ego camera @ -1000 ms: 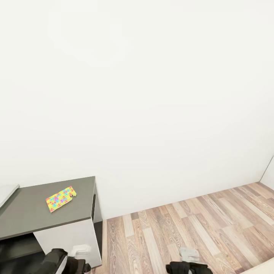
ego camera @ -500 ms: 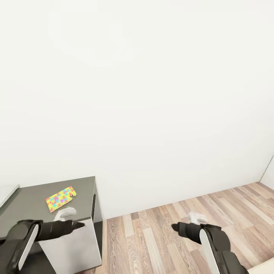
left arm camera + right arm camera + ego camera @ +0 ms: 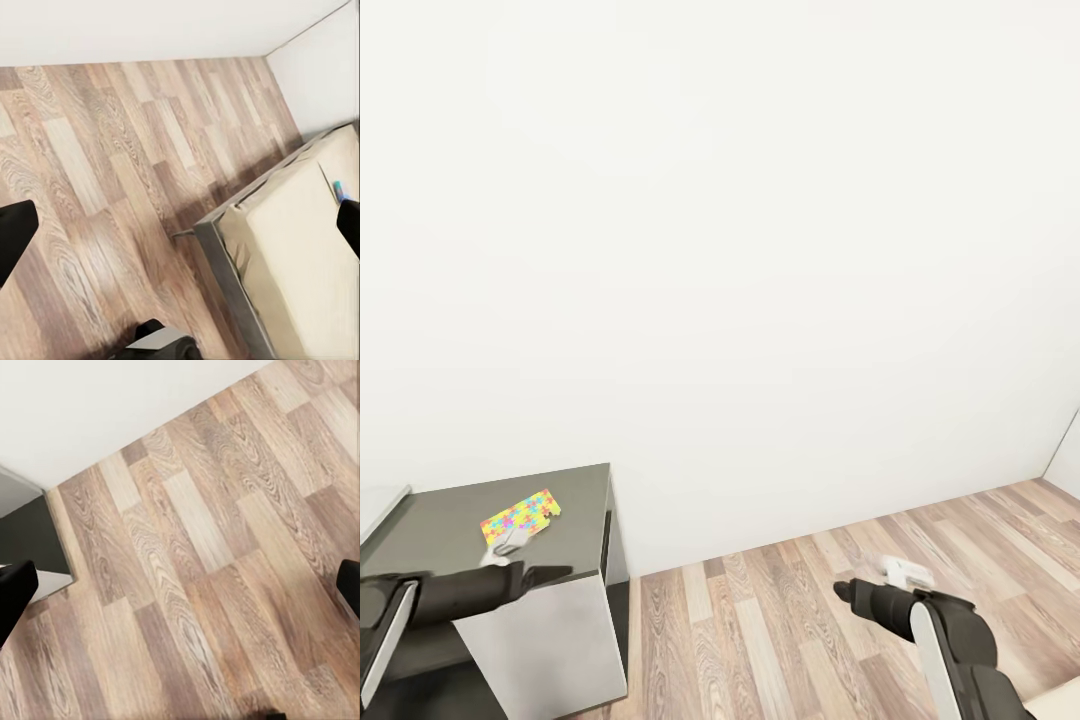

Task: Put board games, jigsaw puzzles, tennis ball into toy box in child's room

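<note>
The left gripper (image 3: 545,574) hangs spread wide and empty by the desk (image 3: 420,550), whose left end is cut off. One jigsaw puzzle (image 3: 520,520) lies there. The right gripper (image 3: 840,590), likewise splayed and empty, hangs over floor (image 3: 780,620).

Open wood floor (image 3: 860,600) fills the lower right; the dark desk (image 3: 430,550) blocks the lower left, the wall (image 3: 760,250) everything above.

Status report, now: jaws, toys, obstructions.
Left gripper jaws open, empty. Right gripper jaws open, empty, over floor. One puzzle flat on dark desk section, untouched. Nothing between left arm and puzzle.
</note>
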{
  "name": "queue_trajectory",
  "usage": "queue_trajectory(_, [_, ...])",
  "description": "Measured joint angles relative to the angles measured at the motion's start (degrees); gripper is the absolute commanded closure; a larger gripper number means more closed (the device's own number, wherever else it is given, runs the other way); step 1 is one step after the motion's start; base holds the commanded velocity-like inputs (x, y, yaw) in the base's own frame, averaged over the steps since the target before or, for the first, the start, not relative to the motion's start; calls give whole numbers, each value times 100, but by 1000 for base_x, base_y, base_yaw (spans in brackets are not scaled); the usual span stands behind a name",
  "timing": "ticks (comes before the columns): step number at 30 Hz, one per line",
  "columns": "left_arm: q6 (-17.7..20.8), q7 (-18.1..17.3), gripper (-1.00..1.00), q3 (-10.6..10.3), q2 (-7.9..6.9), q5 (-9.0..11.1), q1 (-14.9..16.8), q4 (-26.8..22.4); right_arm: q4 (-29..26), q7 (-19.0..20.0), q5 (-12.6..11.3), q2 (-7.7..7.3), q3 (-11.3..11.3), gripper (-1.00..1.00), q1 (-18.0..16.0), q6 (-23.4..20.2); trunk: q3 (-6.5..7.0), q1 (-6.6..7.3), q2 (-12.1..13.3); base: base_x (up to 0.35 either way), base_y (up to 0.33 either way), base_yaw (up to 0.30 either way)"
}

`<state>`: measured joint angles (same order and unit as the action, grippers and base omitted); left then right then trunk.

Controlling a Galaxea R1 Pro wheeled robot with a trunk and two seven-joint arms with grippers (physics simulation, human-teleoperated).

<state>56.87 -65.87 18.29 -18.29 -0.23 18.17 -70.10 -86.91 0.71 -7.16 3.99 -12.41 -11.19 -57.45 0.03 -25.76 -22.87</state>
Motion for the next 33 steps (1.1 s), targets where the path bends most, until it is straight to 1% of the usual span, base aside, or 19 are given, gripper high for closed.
queue_trajectory(1, [-7,-87,-100,1,-25,-2,-6,2,-2,0,-3,0,-57,-100,-3,-1,0,0,0,0,0,0])
queue_trajectory(5, [-17,-203,-100,3,-63,-6,-17,4,-10,9,-25,13,-218,-100,-13,-12,0,0,0,0,0,0])
queue_trajectory(8, [-23,-228,-100,11,-72,-8,-23,11,-13,27,-37,22,-261,-100,-17,-29,0,0,0,0,0,0])
queue_trajectory(13, [-27,-241,-100,65,-93,-8,-26,26,-15,91,-49,31,-285,-100,-19,-38,0,0,0,0,0,-16])
queue_trajectory(21, [-29,-253,-100,109,-285,1,-34,33,-9,275,-61,17,-299,-100,-19,-23,-39,0,2,0,0,-149])
queue_trajectory(33, [-33,-255,-100,247,-297,15,-37,33,-6,288,-59,1,-320,-100,-16,-46,-120,2,9,35,15,-176])
